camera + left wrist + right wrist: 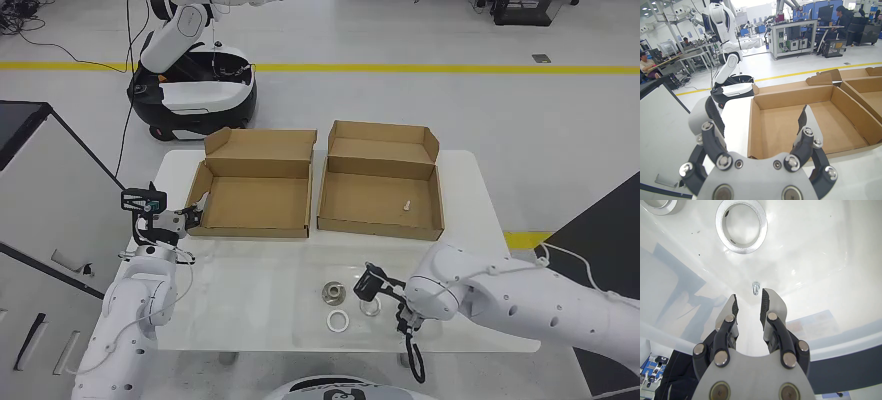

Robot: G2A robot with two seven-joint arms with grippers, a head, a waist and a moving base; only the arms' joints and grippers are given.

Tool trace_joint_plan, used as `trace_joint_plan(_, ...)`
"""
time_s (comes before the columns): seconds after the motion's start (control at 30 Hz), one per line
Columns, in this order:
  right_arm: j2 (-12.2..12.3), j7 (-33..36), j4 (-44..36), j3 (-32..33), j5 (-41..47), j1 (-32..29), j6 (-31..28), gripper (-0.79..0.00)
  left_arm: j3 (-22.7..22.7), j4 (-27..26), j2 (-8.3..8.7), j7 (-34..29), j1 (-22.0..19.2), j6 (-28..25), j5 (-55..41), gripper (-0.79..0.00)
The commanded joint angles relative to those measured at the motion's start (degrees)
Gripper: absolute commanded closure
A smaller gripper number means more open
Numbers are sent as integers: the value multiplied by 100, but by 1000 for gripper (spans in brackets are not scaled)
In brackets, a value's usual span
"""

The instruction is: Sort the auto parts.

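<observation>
Bolt (pixel 755 288) near right gripper (pixel 749 293); farther ring (pixel 658 207) half cropped.

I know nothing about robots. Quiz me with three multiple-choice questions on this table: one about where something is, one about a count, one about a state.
1. Where is the bolt nearest the right gripper?
A) in a box
B) on the table, at the fingertips
C) on the floor

2. How many cardboard boxes are there?
A) four
B) three
C) two

3. The right gripper is:
A) open and empty
B) shut on the bolt
C) shut, holding nothing

Answers:
1 B: the right wrist view shows it lying on the table.
2 C: the left box and right box stand side by side.
3 A: its fingers stand apart with nothing between them.
</observation>
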Motion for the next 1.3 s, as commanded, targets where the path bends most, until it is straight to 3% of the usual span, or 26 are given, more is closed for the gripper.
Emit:
trace_joint_plan(0.0, -2, 0, 13, 4, -13, -23, 0, -302, 0, 0, 0, 0, 0, 0, 0, -785)
trace_joint_plan(0.97, -47, 3, 79, 76, -223, -252, -3, -203, 0, 0, 0, 0, 0, 0, 0, -785)
trace_joint_plan(1.1, -55, 17, 92, 85, -252, -269, -16, -160, 0, 0, 0, 0, 0, 0, 0, -785)
trace_joint_plan(1.27, -61, 32, 114, 88, -298, -288, -32, 0, 0, 0, 0, 0, 0, 0, 0, -785)
